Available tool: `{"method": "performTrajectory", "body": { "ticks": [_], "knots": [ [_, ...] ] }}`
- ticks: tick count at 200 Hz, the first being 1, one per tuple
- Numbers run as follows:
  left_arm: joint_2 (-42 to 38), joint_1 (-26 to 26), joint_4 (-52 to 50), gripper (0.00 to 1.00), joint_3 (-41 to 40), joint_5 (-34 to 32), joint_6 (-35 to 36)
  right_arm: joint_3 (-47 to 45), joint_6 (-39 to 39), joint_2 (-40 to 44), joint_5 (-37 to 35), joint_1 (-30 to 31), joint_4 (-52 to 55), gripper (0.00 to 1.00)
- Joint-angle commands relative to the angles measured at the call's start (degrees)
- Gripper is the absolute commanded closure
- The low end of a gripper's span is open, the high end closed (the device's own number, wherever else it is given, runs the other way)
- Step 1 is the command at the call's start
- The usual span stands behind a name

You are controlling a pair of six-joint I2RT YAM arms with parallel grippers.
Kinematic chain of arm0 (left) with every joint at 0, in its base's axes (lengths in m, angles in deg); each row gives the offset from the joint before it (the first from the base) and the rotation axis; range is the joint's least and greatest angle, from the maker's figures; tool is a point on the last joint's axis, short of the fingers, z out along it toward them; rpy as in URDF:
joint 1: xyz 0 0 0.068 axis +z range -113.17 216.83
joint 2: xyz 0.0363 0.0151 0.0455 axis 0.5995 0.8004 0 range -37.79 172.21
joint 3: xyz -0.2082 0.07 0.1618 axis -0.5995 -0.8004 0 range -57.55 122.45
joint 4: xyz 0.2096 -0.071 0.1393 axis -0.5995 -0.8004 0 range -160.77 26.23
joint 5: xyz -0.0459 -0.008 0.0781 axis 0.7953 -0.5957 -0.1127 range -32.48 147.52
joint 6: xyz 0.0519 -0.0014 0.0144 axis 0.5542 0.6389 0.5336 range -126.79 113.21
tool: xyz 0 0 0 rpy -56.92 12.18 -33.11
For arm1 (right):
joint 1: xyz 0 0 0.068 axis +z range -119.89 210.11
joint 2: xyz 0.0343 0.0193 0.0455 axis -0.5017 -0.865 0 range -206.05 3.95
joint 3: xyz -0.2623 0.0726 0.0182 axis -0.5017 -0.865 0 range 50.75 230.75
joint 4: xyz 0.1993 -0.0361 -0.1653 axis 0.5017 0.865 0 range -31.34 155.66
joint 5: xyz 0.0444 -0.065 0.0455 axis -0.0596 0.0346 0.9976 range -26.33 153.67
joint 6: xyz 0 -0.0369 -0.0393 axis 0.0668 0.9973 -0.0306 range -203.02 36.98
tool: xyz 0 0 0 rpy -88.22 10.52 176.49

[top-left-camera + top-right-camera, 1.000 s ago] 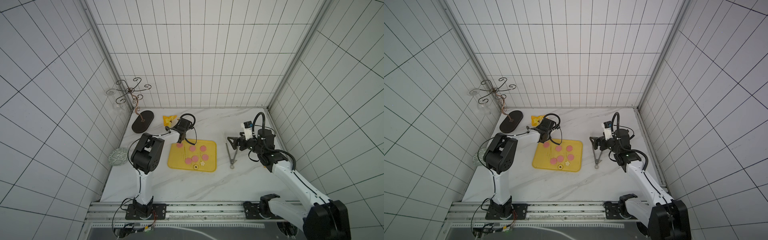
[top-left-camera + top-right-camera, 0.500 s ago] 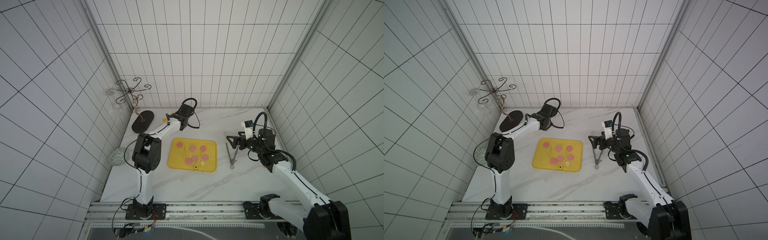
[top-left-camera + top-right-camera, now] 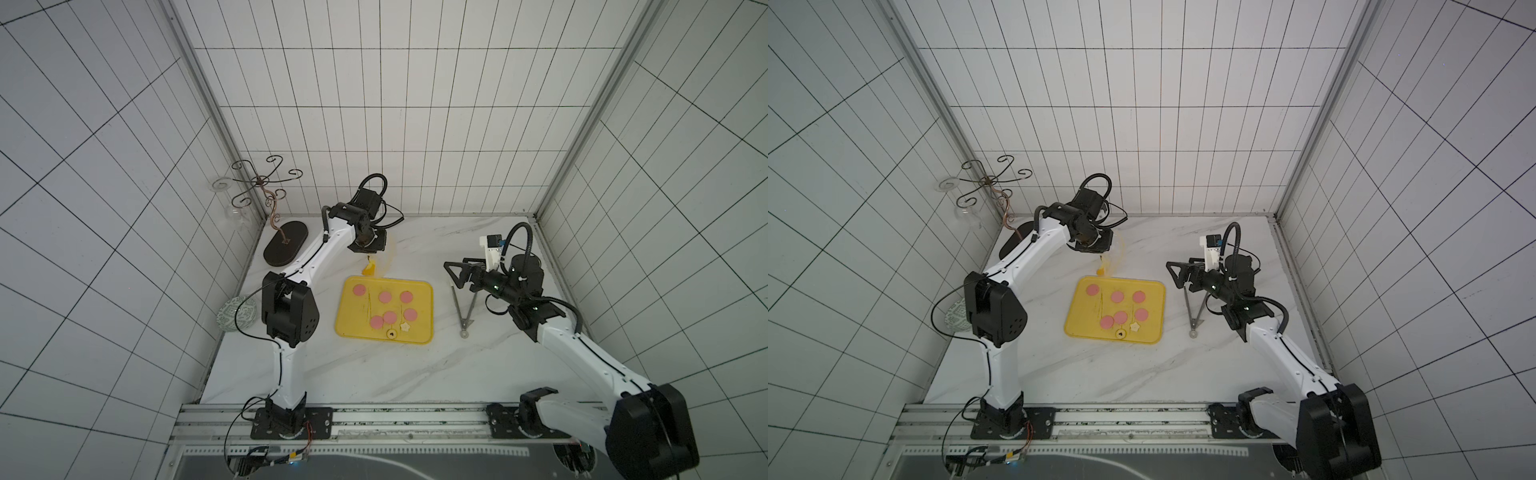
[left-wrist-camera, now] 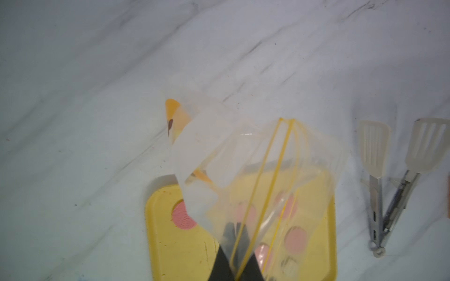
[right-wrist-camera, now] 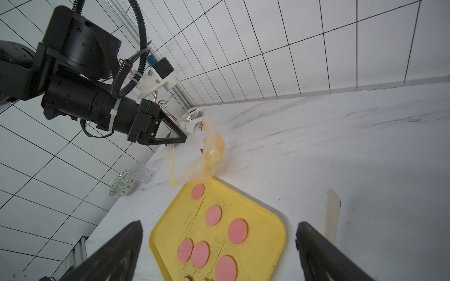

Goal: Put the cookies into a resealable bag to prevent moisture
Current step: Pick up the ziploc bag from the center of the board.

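My left gripper (image 3: 368, 246) (image 3: 1097, 247) is shut on the top edge of the resealable bag (image 3: 370, 269) (image 3: 1105, 261). The clear crinkly pouch with a yellow part hangs just behind the yellow tray (image 3: 345, 328). The left wrist view shows the jaws closed (image 4: 237, 228) on the bag (image 4: 243, 158) by its yellow zip lines. Several pink cookies (image 3: 390, 316) (image 5: 237, 231), a pale star-shaped piece (image 3: 406, 326) and a small yellow round (image 3: 390, 333) lie on the tray (image 5: 267, 243). My right gripper (image 3: 453, 274) (image 5: 219, 225) is open and empty, right of the tray.
Metal tongs with pale blades (image 3: 463, 307) (image 4: 389, 182) lie on the marble under my right gripper. A wire stand on a dark oval base (image 3: 284, 248) occupies the back left corner. A patterned bowl (image 3: 237, 319) (image 5: 121, 182) sits by the left wall.
My left gripper left the tray's back corner, reached the bag at the back, shut on it and raised it toward the tray. My right arm rose a little.
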Motion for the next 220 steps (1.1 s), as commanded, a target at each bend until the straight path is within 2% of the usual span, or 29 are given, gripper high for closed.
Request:
{"method": "performTrajectory", "body": {
  "ticks": [1, 26, 57, 90, 135, 171, 220],
  "knots": [
    [-0.3, 0.2, 0.4, 1.0, -2.8, 10.4, -6.6, 1.1, -1.8, -0.7, -2.6, 0.7, -1.3, 0.0],
    [0.2, 0.6, 0.2, 1.0, -2.6, 10.6, -6.7, 2.2, -0.7, -0.2, -7.8, 0.8, 4.9, 0.0],
    [1.7, 1.2, 0.5, 1.0, -2.1, 11.2, -6.7, 3.6, -0.4, -0.1, -20.9, 0.9, 18.5, 0.01],
    [2.3, 1.8, 1.3, 1.0, -1.3, 12.7, -7.6, -0.5, 1.7, 3.7, -30.0, 2.3, 23.1, 0.01],
    [1.1, 3.7, 3.0, 1.0, 0.9, 18.5, -10.3, -5.2, 0.5, 4.6, -28.7, 3.5, 18.1, 0.01],
    [-1.9, 5.2, 9.7, 1.0, -2.9, 26.0, -14.9, -3.2, 1.2, -0.6, -32.6, 3.7, 21.4, 0.02],
    [-2.8, 5.9, 15.0, 1.0, -5.1, 30.4, -19.0, -2.1, 1.9, -7.5, -33.8, 4.5, 19.2, 0.02]
  ]
}}
